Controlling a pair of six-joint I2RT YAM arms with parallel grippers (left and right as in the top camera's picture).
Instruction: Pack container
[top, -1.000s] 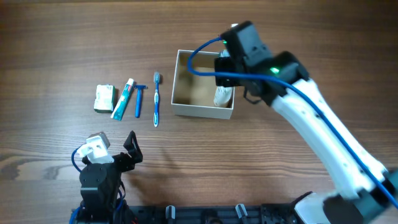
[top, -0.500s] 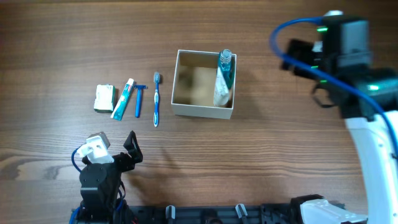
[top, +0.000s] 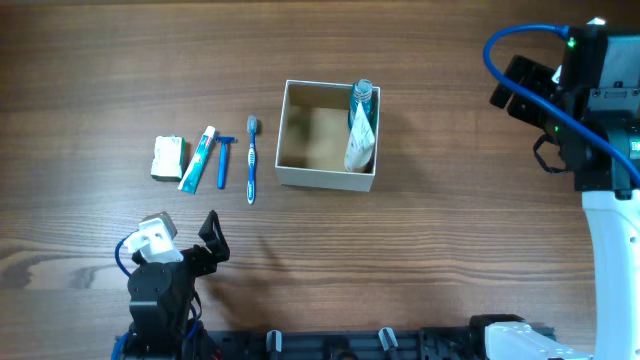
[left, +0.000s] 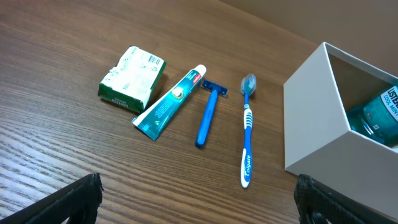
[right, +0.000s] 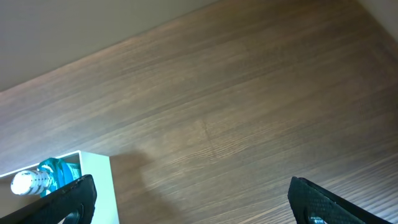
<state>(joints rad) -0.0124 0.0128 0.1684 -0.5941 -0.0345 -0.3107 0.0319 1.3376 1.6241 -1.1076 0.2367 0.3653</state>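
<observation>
Found toothbrush (top: 251, 160) just left of container (top: 325, 180), long axis running top-to-bottom, nearer the wide, empty left hand (left: 199, 202) at lower left than the equally wide right hand (right: 193, 199) far right.

Matt wood-grain table (top: 450, 250), smooth white card container (top: 325, 178) with tan inside, glossy blue plastic toothbrush (left: 246, 143), translucent teal bottle (left: 372, 117)

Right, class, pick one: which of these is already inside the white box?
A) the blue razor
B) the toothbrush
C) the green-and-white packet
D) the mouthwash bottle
D: the teal mouthwash bottle lies tilted in the right side of the container, while the toothbrush, razor and green-and-white packet lie outside, to its left in the overhead view.
</observation>
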